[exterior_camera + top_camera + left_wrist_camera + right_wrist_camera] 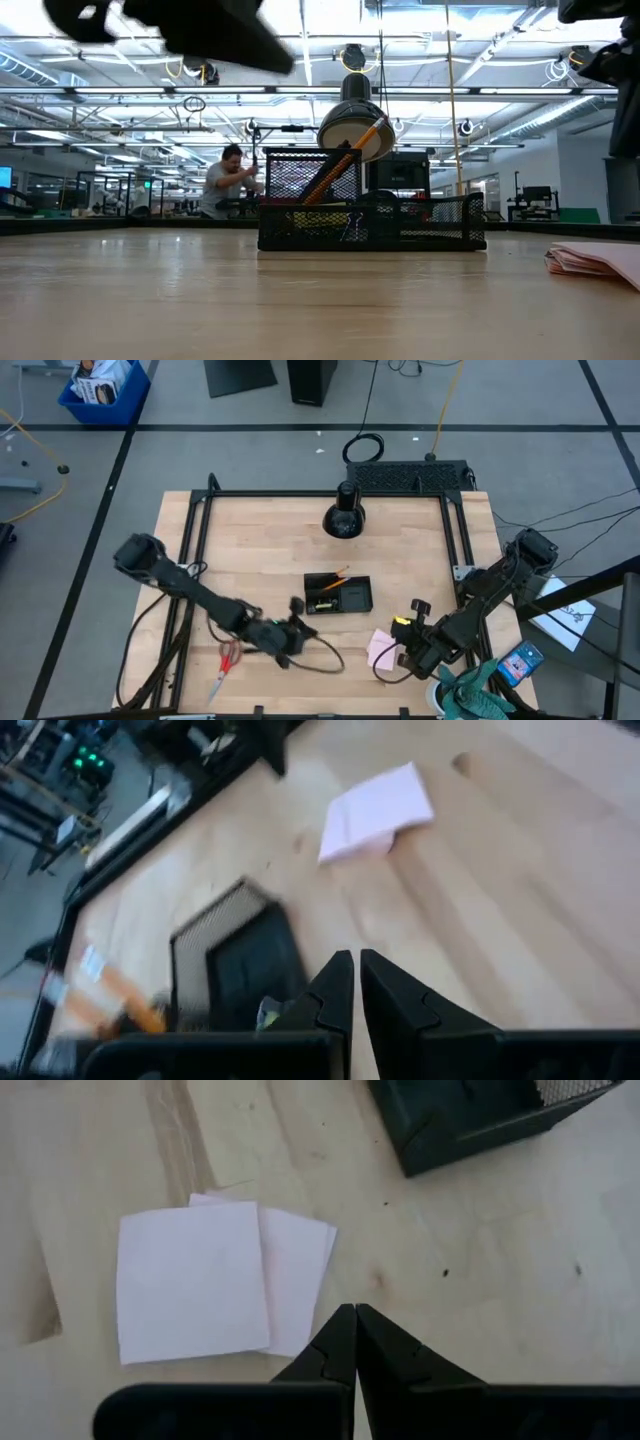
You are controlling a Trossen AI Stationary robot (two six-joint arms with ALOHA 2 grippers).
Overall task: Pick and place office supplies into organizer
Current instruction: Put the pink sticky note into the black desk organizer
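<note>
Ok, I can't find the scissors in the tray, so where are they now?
In the high view the red-handled scissors lie on the table's near left part, outside the organizer, beside the left arm and just behind its tool.

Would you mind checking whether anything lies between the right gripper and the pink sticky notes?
Nothing visible does. The right gripper, shut and empty, hovers just beside the pink sticky-note pad, with only bare wooden table between them; the black mesh organizer sits farther off.

Setting: robotics lab in a large open industrial hall.
Ceiling: exposed trusses [300,95], strip lights.
Background: person [226,183] seated at far workstations.
Floor: grey, black tape lines [300,428], loose cables.
Counter: wooden counter [270,550], black frame.
</note>
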